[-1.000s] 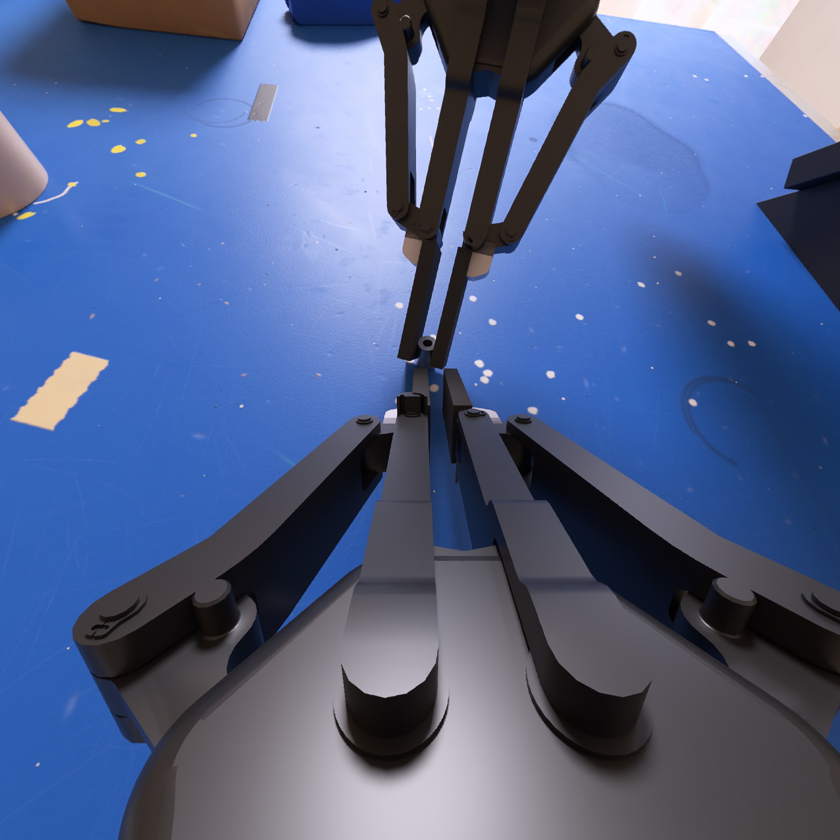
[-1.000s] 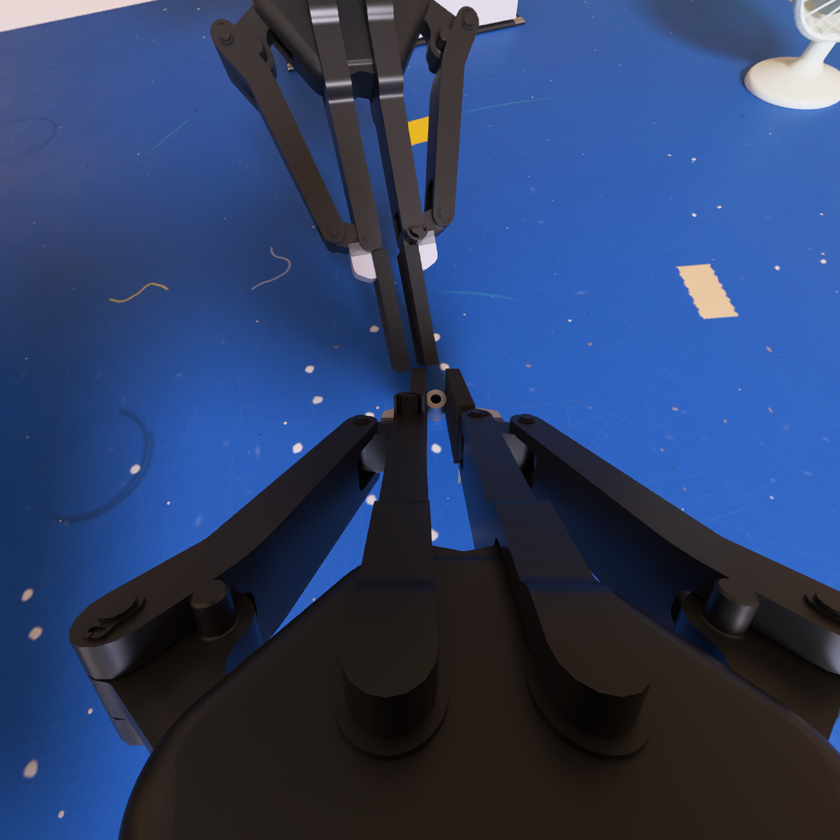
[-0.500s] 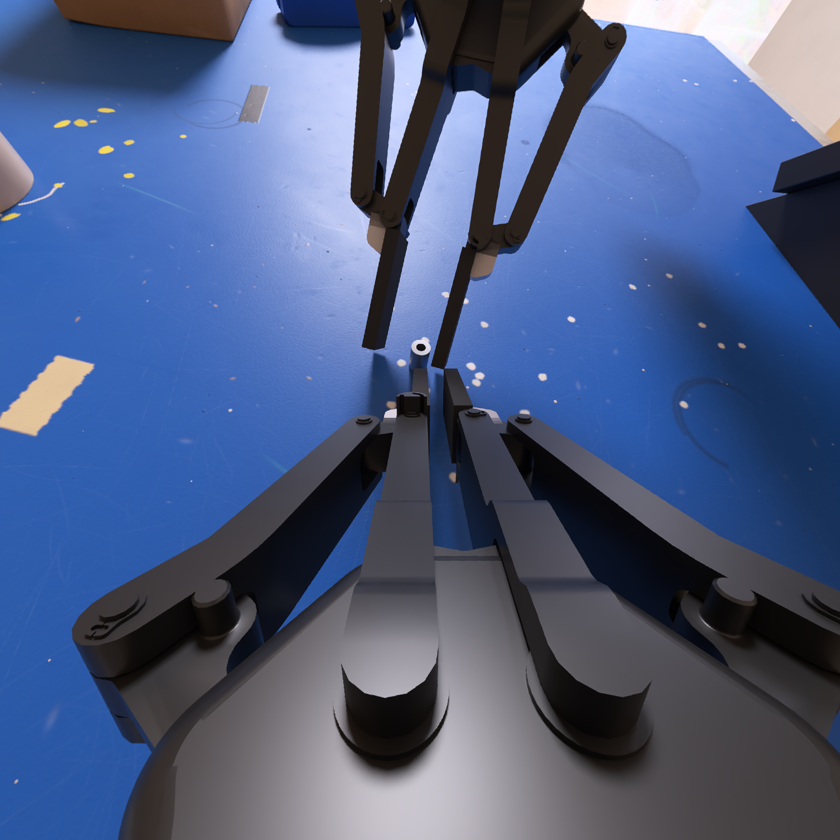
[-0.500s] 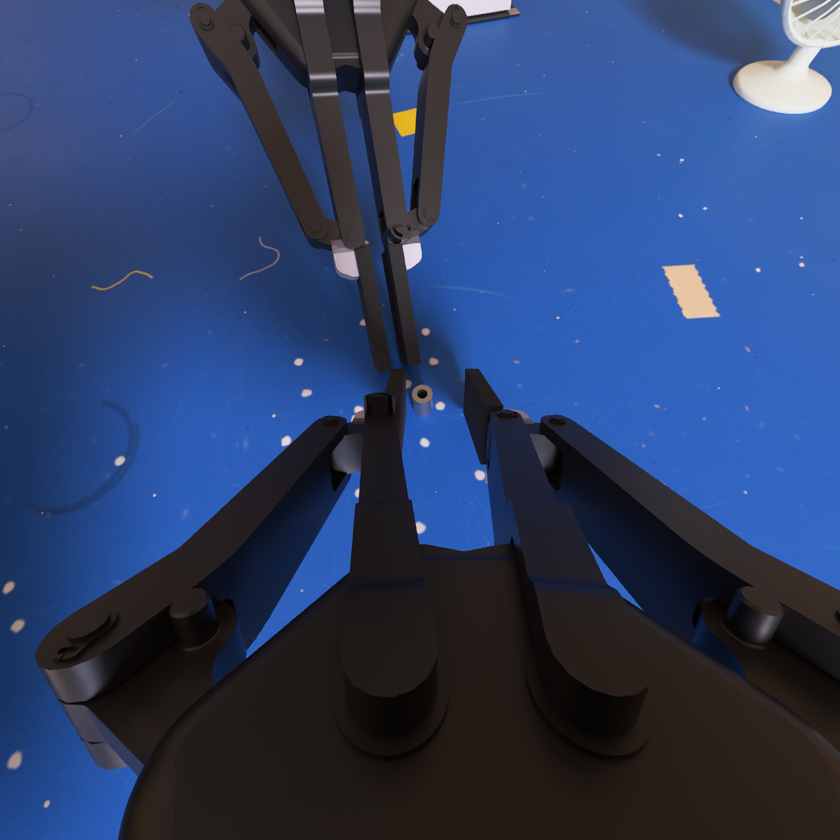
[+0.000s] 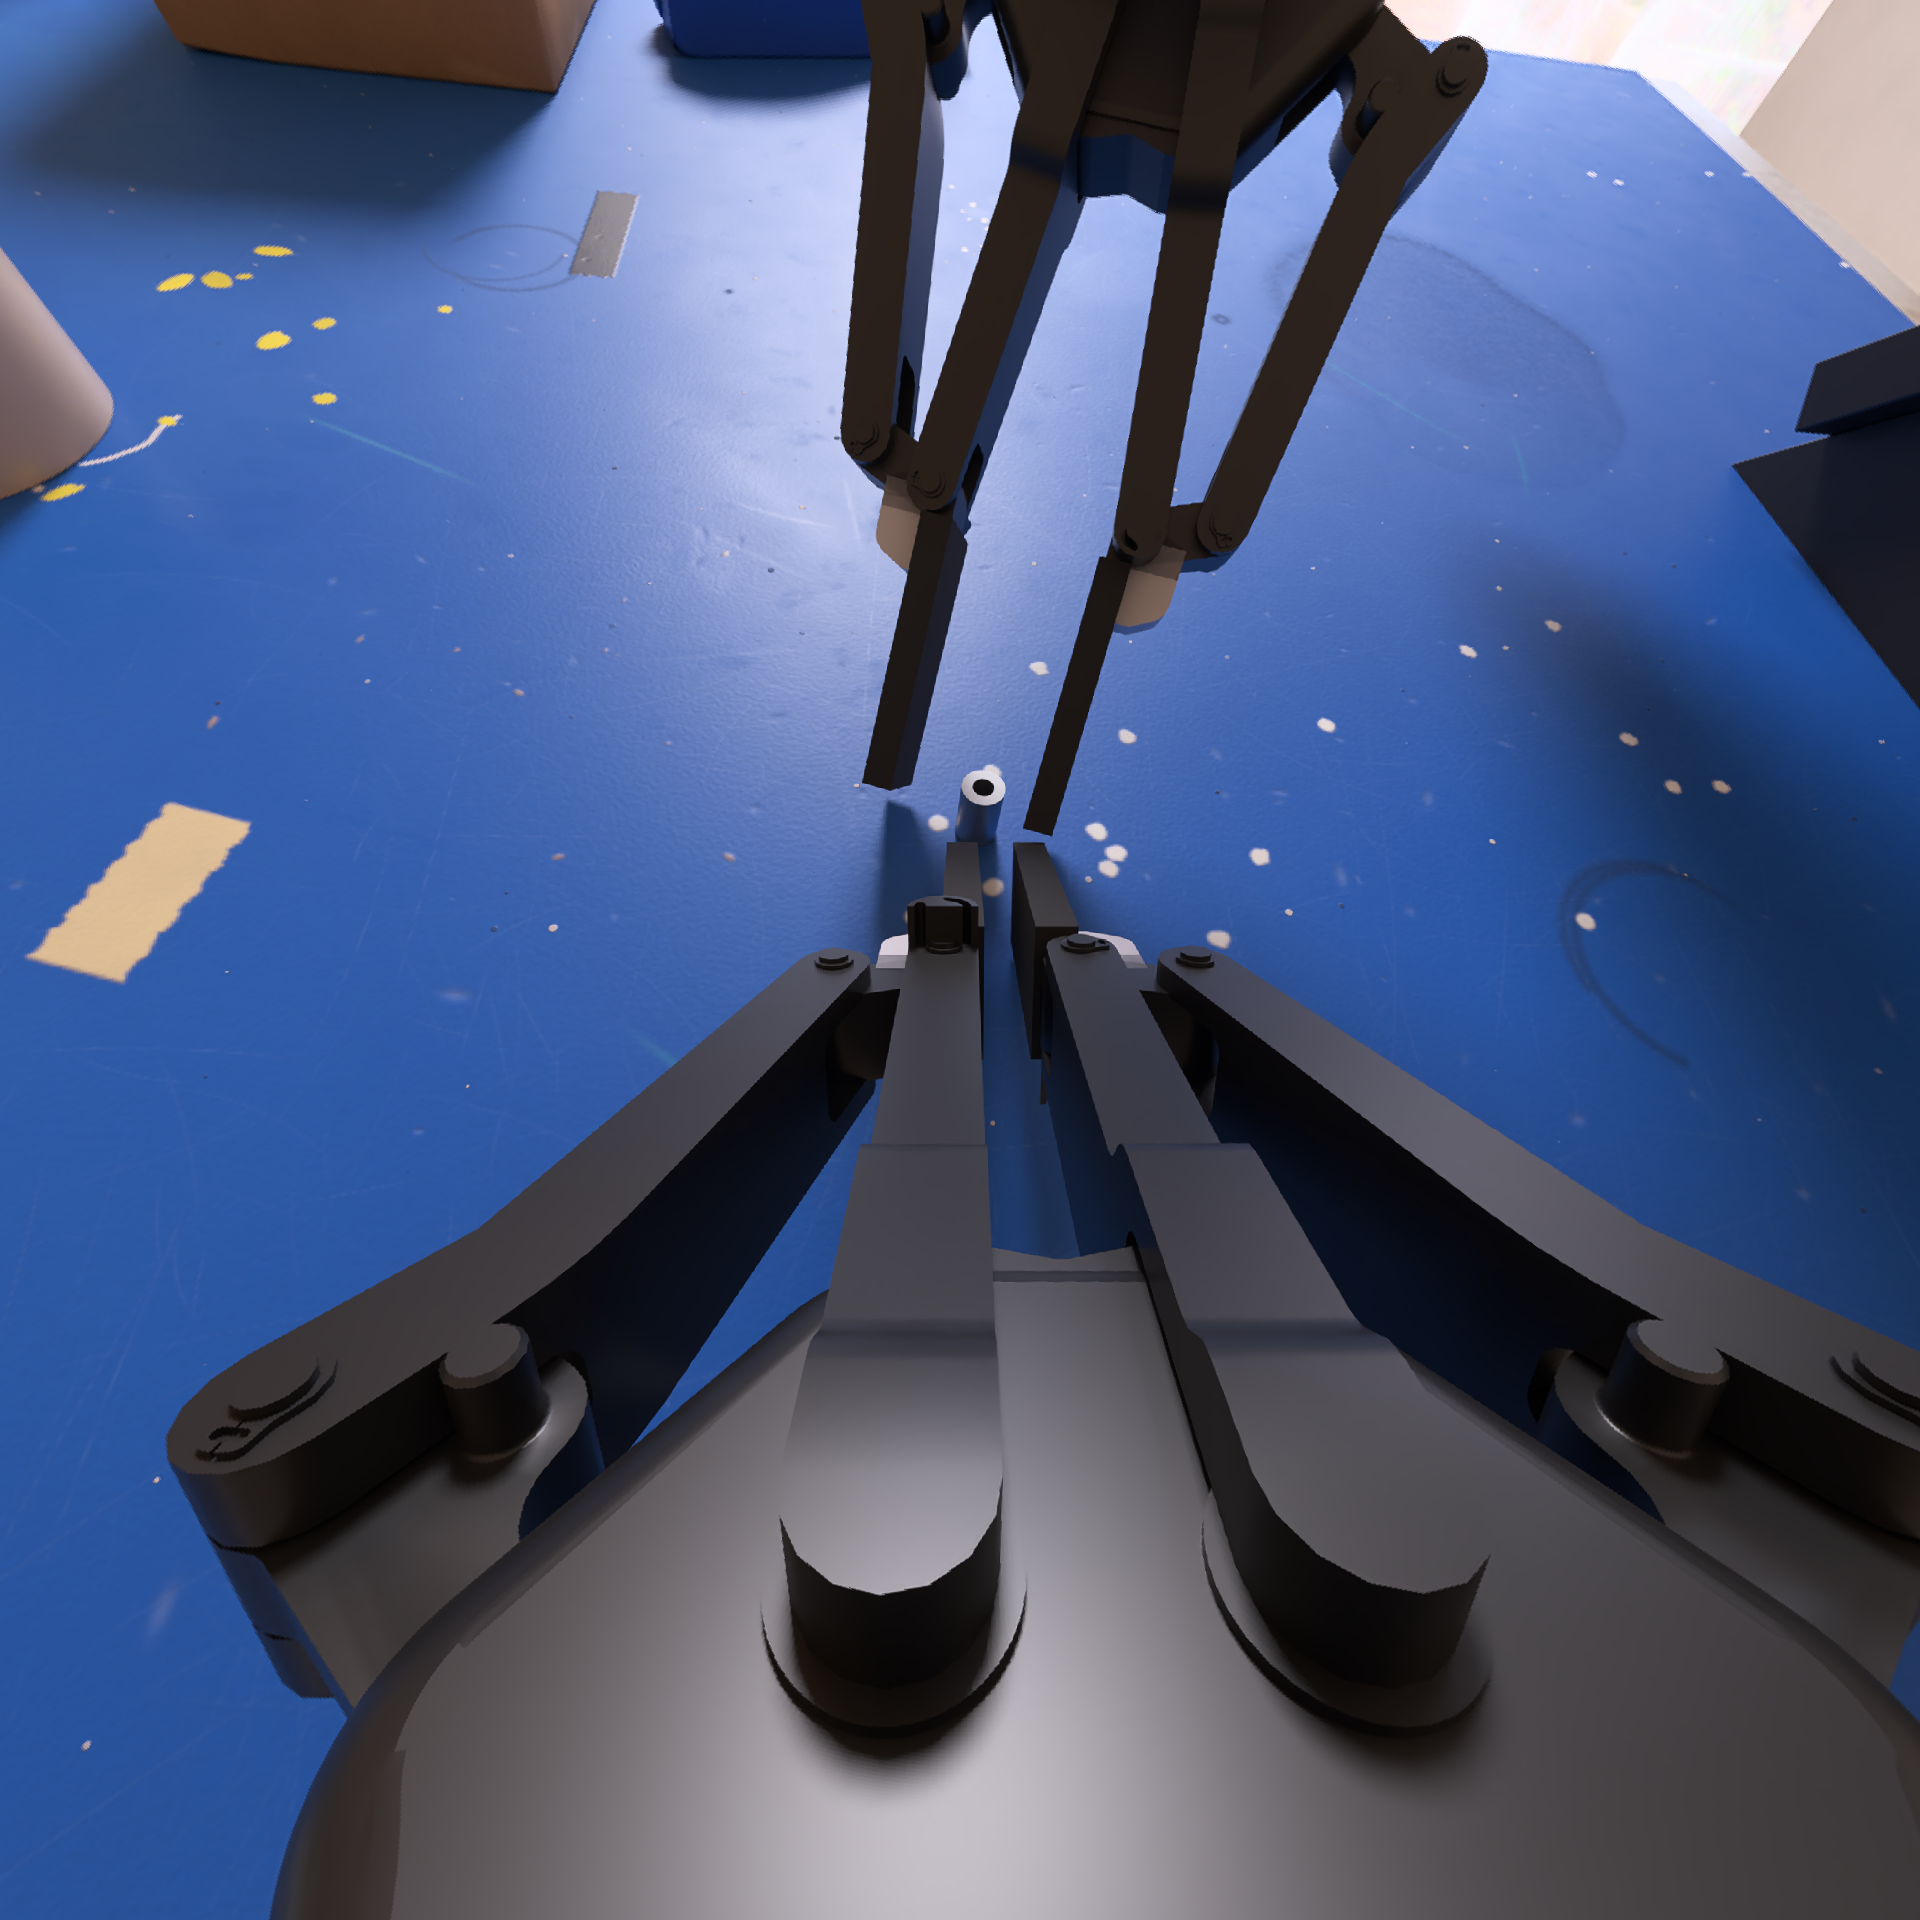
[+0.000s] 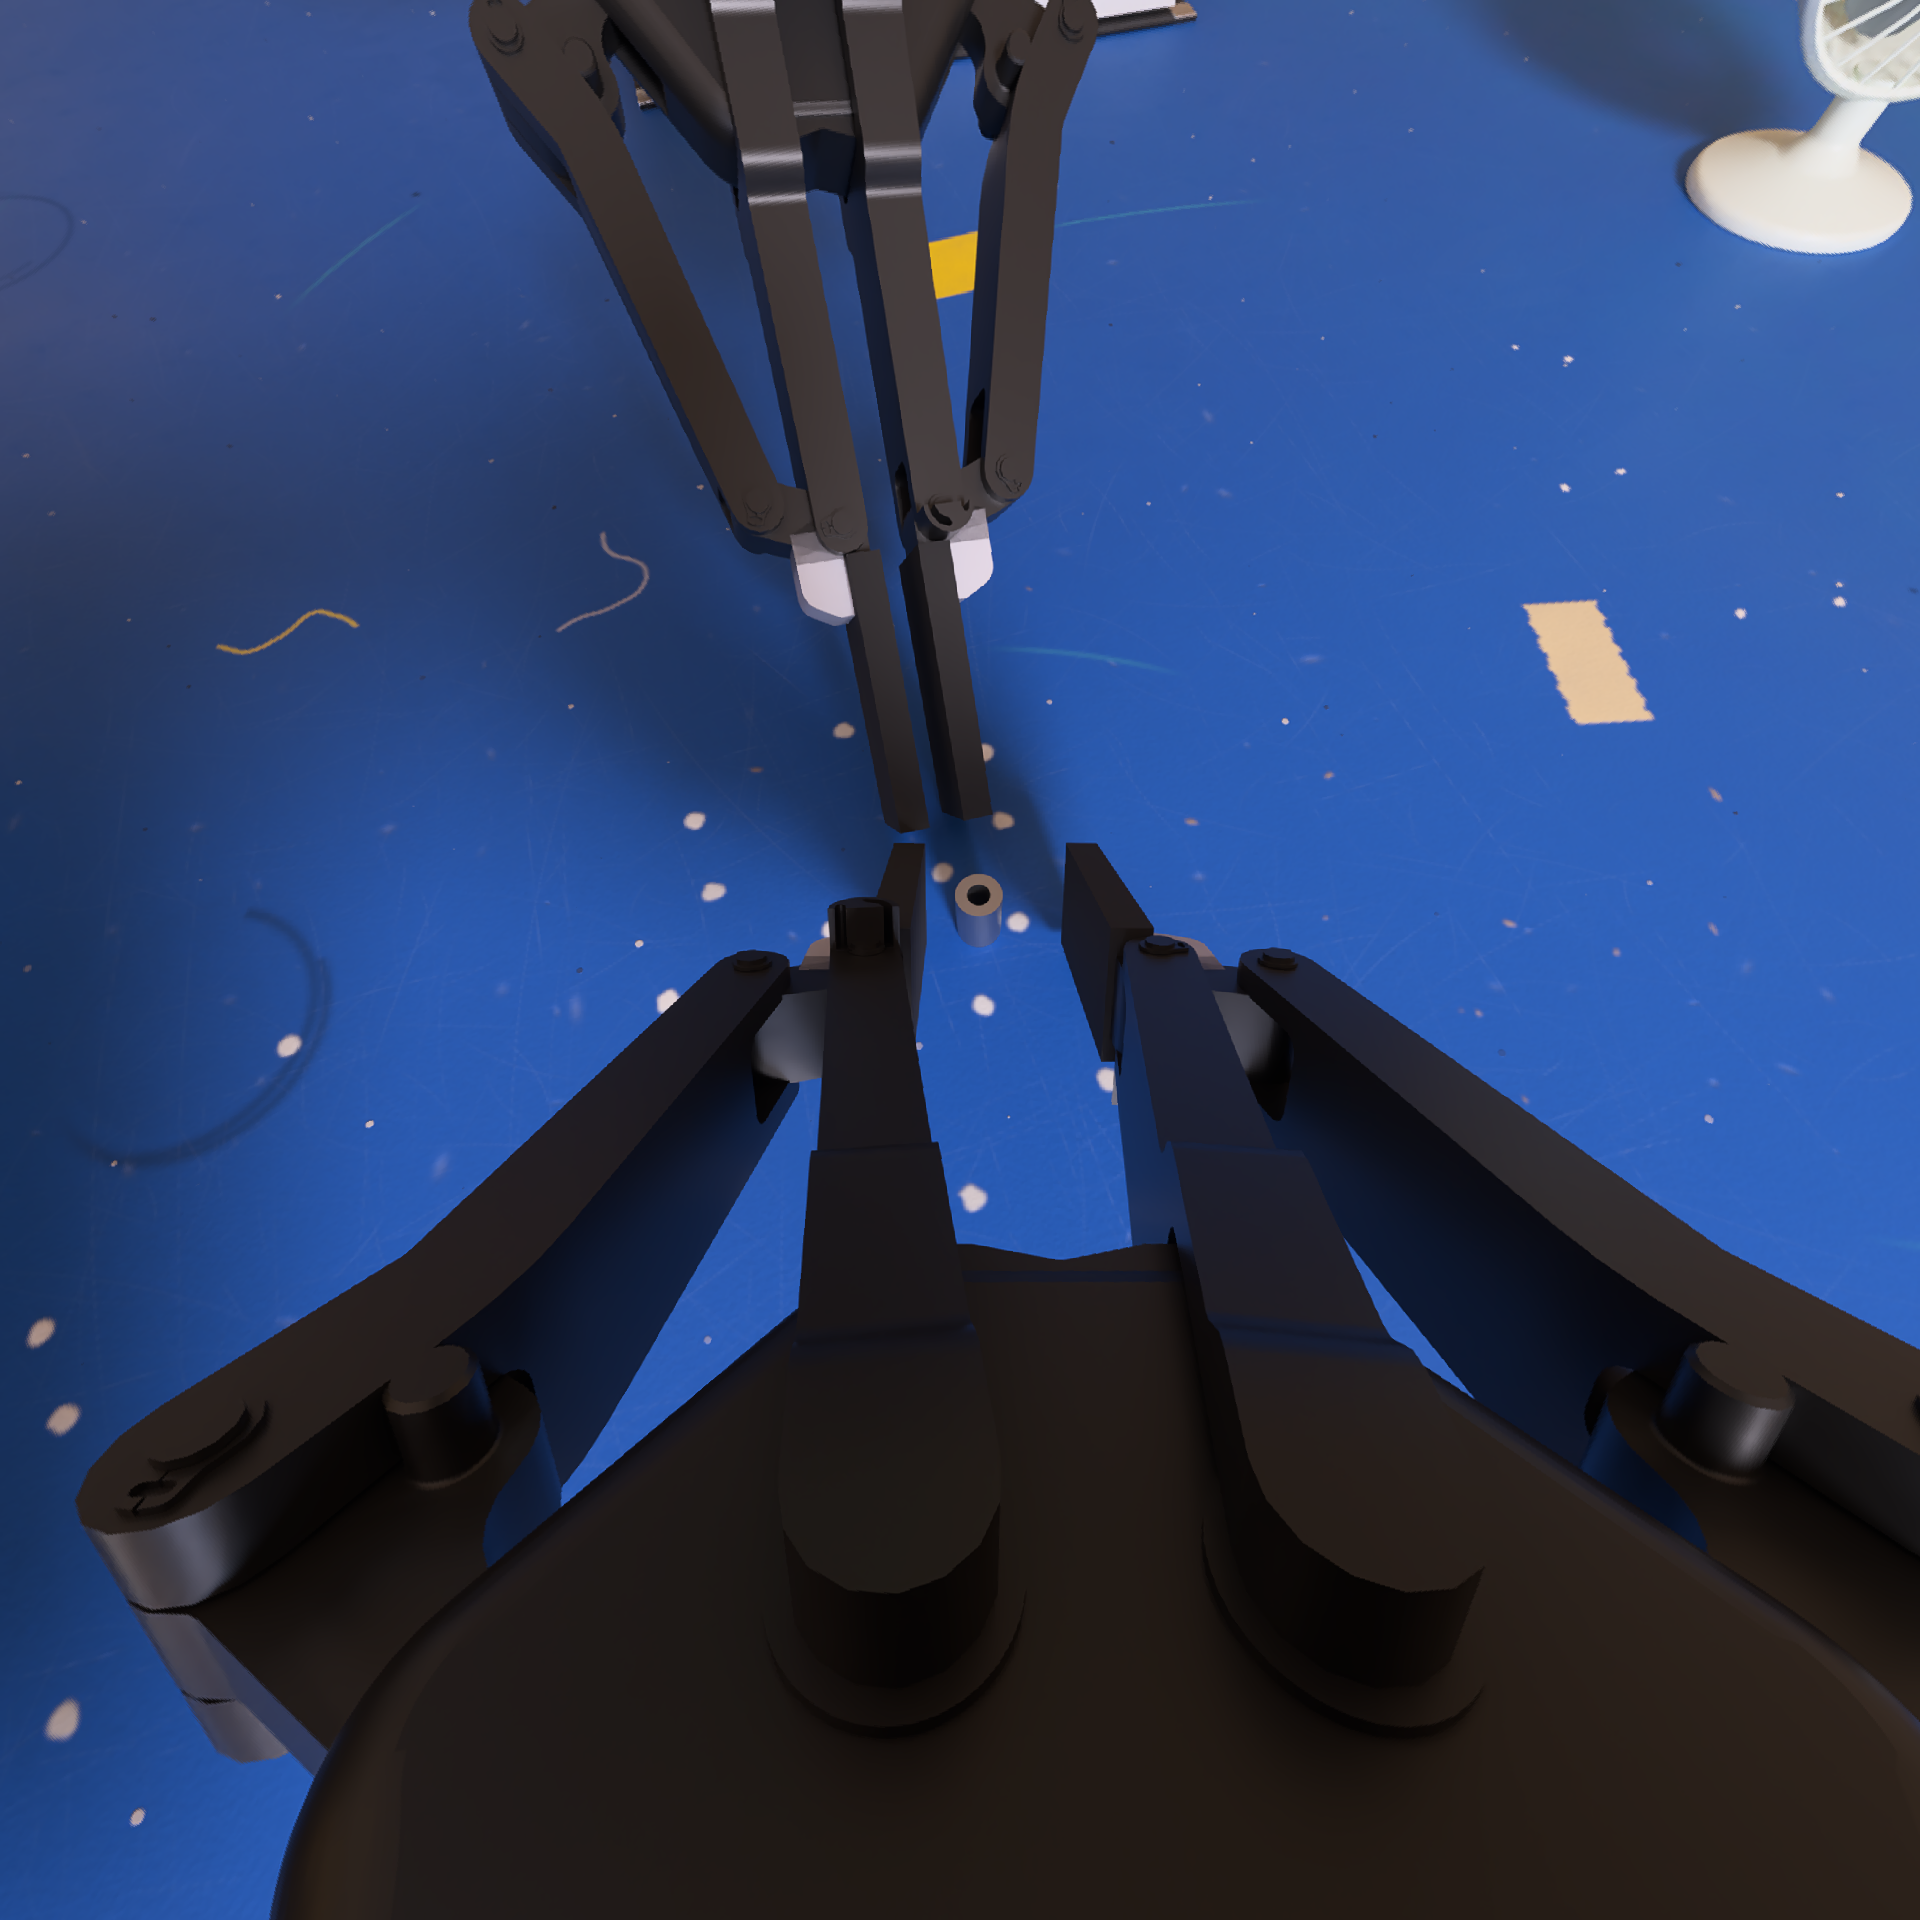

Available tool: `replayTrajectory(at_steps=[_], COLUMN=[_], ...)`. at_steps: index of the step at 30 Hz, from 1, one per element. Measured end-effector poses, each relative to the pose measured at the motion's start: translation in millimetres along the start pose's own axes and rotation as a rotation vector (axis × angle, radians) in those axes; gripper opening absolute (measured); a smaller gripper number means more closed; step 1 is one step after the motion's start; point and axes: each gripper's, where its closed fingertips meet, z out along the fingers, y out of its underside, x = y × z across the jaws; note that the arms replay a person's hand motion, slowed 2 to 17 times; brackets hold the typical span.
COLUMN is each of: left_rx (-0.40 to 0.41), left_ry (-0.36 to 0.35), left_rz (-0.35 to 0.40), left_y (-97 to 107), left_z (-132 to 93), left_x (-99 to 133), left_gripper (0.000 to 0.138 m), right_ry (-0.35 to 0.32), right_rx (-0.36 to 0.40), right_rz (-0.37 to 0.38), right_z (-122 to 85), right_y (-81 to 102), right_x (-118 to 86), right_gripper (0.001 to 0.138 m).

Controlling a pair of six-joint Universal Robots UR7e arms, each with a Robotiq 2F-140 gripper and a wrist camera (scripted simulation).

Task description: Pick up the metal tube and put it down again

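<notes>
From the left wrist view, the left gripper (image 5: pixel 995 868) points steeply down at the blue table (image 5: pixel 540 644), its two dark fingers drawn nearly together with only a thin slit between the tips and nothing in it. Just past those tips the metal tube (image 5: pixel 979 802) stands upright on the table, its open bore facing up. The right gripper (image 5: pixel 961 805) comes down from the top edge, its jaws apart on either side of the tube; neither finger touches it, though the one on the picture's right sits closer. The upper part of that gripper is cut off by the frame. A brown box (image 5: pixel 374 36) at the top left, a pale cone-like shape (image 5: pixel 42 405) at the left edge and a dark object (image 5: pixel 1860 488) at the right are all cut off too. A strip of tan tape (image 5: pixel 140 891) lies well to the left.

From the right wrist view, the right gripper (image 6: pixel 992 883) also points down, its jaws apart, and the tube (image 6: pixel 978 907) stands free between the fingertips, somewhat nearer the picture's left finger. Beyond it the left gripper (image 6: pixel 935 821) hangs with its fingers nearly together, tips just above the table (image 6: pixel 1351 935) and near the tube. Its top is cut off. A white fan (image 6: pixel 1808 177) shows only its base and part of its cage at the top right. A yellow patch (image 6: pixel 954 265) is partly hidden behind the left gripper's links.
</notes>
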Motion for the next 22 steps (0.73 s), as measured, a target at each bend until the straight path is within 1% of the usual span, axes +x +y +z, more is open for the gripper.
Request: replayTrajectory(at_steps=[4,9,13,22], left_rx=[0.0,0.0,0.001,-0.001], left_ry=[-0.004,-0.007,-0.002,0.003], left_rz=[-0.006,-0.019,-0.03,-0.038], left_y=[0.1,0.2,0.1,2.1], left_z=[-0.1,-0.1,-0.3,-2.3], left_x=[-1.0,-2.3,-2.5,-5.9], left_gripper=[0.007,0.005,0.005,0.007], right_ry=[-0.006,-0.023,-0.019,-0.012], right_rx=[-0.004,0.009,0.007,0.009], right_rz=[0.007,0.01,0.006,-0.022], right_z=[0.4,3.2,4.6,6.7], right_y=[0.9,-2.0,-3.3,-5.5], right_x=[-0.7,-3.5,-3.4,-7.4], right_gripper=[0.035,0.035,0.034,0.021])
